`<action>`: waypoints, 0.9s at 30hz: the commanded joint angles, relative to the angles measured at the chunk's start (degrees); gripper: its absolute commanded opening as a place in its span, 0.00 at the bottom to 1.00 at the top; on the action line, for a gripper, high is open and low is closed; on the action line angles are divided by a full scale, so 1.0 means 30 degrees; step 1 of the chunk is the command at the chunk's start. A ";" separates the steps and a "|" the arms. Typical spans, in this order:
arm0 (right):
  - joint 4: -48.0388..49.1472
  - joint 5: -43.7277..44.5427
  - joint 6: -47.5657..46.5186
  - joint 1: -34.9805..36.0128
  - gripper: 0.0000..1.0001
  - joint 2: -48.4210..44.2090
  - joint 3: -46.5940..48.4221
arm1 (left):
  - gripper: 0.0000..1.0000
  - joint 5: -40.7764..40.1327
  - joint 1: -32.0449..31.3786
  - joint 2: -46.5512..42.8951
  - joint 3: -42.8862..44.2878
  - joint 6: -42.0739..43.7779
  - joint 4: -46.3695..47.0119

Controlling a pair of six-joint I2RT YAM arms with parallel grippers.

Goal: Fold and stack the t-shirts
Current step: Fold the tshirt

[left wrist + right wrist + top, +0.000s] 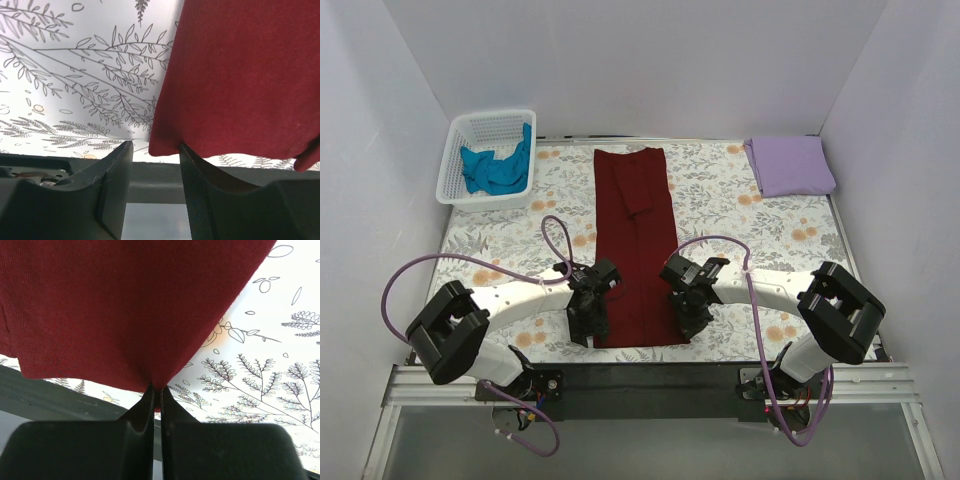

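The dark maroon t-shirt [638, 240] lies as a long folded strip down the middle of the table. My left gripper [588, 325] is open at its near left corner [165, 145]; that corner lies between the jaws, the right finger against the hem. My right gripper [692, 322] is shut on the near right corner of the maroon shirt [156, 388], pinching the fabric. The lavender t-shirt [790, 165] lies folded at the back right. The teal t-shirt [498, 168] is crumpled in the white basket [460, 140].
The floral-print cloth [540, 230] covers the table. The table's dark near edge [650, 375] runs just on the near side of both grippers. Purple cables loop above each arm.
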 commanded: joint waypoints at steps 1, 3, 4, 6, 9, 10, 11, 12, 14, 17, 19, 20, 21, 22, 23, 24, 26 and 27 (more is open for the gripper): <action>0.0254 0.0393 -0.0361 0.0197 0.01 0.0804 -0.0454 | 0.41 0.0445 -0.0112 0.0282 -0.0038 0.0017 0.0445; 0.0313 0.0364 -0.0361 0.0197 0.01 0.0804 -0.0454 | 0.42 0.0475 -0.0112 0.0401 -0.0184 0.0046 0.0679; 0.0313 0.0363 -0.0361 0.0197 0.01 0.0804 -0.0483 | 0.42 0.0562 -0.0112 0.0517 -0.0214 0.0075 0.0767; 0.0313 0.0334 -0.0390 0.0226 0.01 0.0804 -0.0484 | 0.42 0.0709 -0.0112 0.0693 -0.0302 0.0105 0.0914; 0.0371 0.0276 -0.0419 0.0197 0.01 0.0804 -0.0484 | 0.41 0.0856 -0.0170 0.1045 -0.0419 0.0134 0.1032; 0.0372 0.0275 -0.0420 0.0197 0.01 0.0775 -0.0484 | 0.39 0.0856 -0.0199 0.1075 -0.0448 0.0134 0.1119; 0.0401 0.0275 -0.0420 0.0197 0.01 0.0803 -0.0484 | 0.37 0.0914 -0.0229 0.1162 -0.0449 0.0163 0.1149; 0.0372 0.0246 -0.0420 0.0197 0.01 0.0775 -0.0484 | 0.35 0.0943 -0.0200 0.1221 -0.0449 0.0163 0.1178; 0.0372 0.0217 -0.0449 0.0197 0.01 0.0804 -0.0454 | 0.26 0.0973 -0.0258 0.1309 -0.0478 0.0192 0.1178; 0.0401 0.0100 -0.0566 0.0197 0.01 0.0804 -0.0367 | 0.08 0.1002 -0.0258 0.1397 -0.0361 0.0280 0.1178; 0.0285 -0.0221 -0.0771 0.0197 0.01 0.0366 -0.0337 | 0.00 0.1119 -0.0404 0.1164 -0.0274 0.0251 0.0887; 0.0197 -0.0484 -0.0916 0.0197 0.01 0.0161 -0.0337 | 0.00 0.1178 -0.0811 0.0960 -0.0215 0.0135 0.0711; -0.0268 -0.1211 -0.1179 0.0226 0.01 -0.0247 -0.0279 | 0.00 0.1236 -0.1076 0.0378 -0.0069 -0.0214 0.0217; -0.0679 -0.1567 -0.1297 0.0313 0.01 -0.0425 -0.0250 | 0.00 0.1324 -0.1340 0.0053 -0.0068 -0.0218 -0.0020; -0.1060 -0.1918 -0.1386 0.0430 0.01 -0.0659 -0.0249 | 0.00 0.1412 -0.2009 -0.0356 -0.0068 -0.0769 -0.0255; -0.1412 -0.2154 -0.1415 0.0634 0.01 -0.0922 -0.0278 | 0.00 0.1558 -0.2393 -0.0679 -0.0184 -0.1035 -0.0460; -0.2056 -0.2653 -0.1183 0.1308 0.01 -0.1888 -0.0656 | 0.00 0.1967 -0.3532 -0.1647 -0.0418 -0.2086 -0.0959; -0.2176 -0.2857 -0.0862 0.1513 0.01 -0.2501 -0.0833 | 0.00 0.2143 -0.3888 -0.1910 -0.0535 -0.2470 -0.1134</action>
